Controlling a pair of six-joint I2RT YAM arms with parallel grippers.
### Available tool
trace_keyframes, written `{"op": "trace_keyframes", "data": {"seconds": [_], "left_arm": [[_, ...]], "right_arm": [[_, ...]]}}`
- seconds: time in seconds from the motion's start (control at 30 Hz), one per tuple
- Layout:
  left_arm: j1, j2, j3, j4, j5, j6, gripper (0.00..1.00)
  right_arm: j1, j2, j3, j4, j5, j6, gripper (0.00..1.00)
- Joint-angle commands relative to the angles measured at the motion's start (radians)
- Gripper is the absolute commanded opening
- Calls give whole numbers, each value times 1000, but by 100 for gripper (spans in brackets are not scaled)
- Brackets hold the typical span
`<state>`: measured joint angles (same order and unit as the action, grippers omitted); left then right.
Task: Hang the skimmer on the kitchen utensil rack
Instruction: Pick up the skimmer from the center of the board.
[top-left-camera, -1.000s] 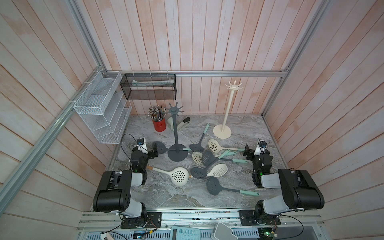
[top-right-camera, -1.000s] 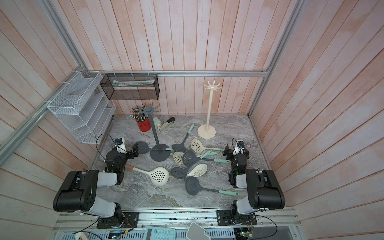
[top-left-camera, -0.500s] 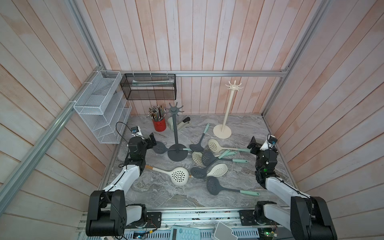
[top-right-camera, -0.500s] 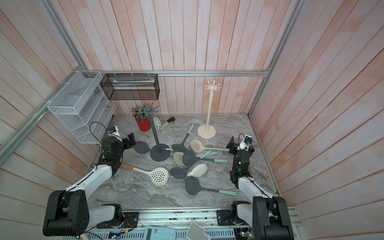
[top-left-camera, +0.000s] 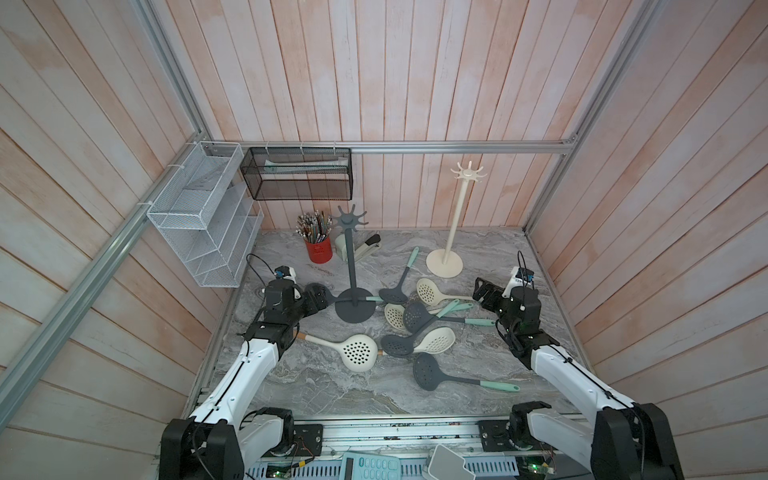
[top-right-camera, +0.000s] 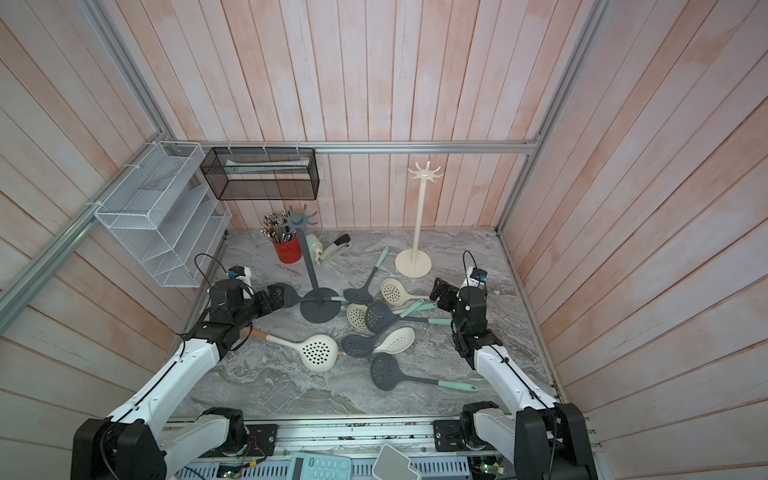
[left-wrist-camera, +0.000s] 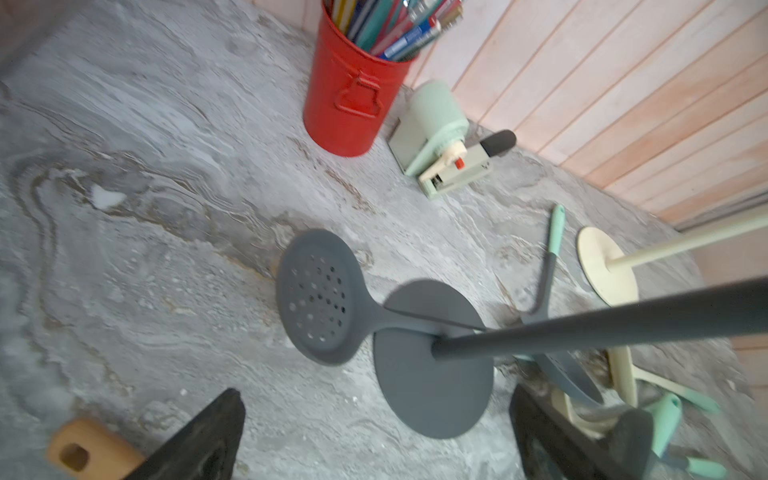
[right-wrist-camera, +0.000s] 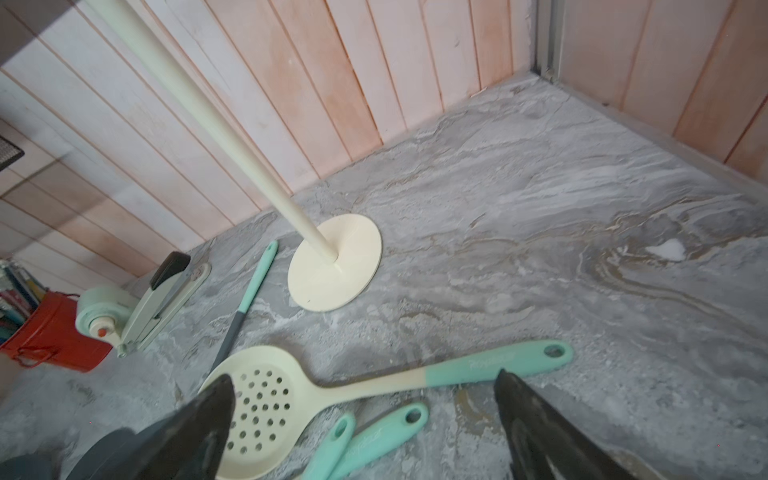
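Several skimmers lie on the marble table in both top views. A grey rack stands mid-left and a cream rack at the back right, both with bare hooks. My left gripper is open, low over the table beside the grey rack's base. A grey skimmer lies just ahead of it, handle across that base. My right gripper is open above the teal handle of a cream skimmer. A large cream skimmer with a wooden handle lies near my left arm. Neither gripper holds anything.
A red pencil tin, a tape dispenser and a stapler stand at the back left. A white wire shelf and a black mesh basket hang on the walls. Overlapping skimmers crowd the table's middle.
Both arms have risen a little and shifted over the table, the left toward the grey rack, the right toward the cream skimmer. Both grippers stayed open.
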<state>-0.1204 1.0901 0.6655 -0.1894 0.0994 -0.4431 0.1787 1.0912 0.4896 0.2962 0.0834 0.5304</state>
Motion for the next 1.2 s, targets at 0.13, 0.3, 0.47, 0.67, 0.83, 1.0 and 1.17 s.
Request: {"op": "trace_keyframes", "data": {"seconds": [0.13,0.3,0.47,0.67,0.83,1.0,1.17], "left_arm": [[-58,-34,-36,-91,118,-52,97],[-113,-69,-42,-111,130,-53,96],[-158,-80,-50,-93,171,-37,95],[-216,-90,-66,-41,247,-13,92],[-282,-103,-71,-12,258,20,91],[-328,-100,-71,7,246,50,91],[-359,-94,-69,28,247,54,91]], "right_arm": [[26,13,14,-183,-111,106,98],[25,50,19,-168,-178,145,95],[14,126,28,-98,-282,202,88],[-21,207,42,-8,-414,252,69],[-34,261,43,42,-478,288,63],[-34,308,42,78,-501,309,59],[-34,337,42,101,-510,310,58]]}}
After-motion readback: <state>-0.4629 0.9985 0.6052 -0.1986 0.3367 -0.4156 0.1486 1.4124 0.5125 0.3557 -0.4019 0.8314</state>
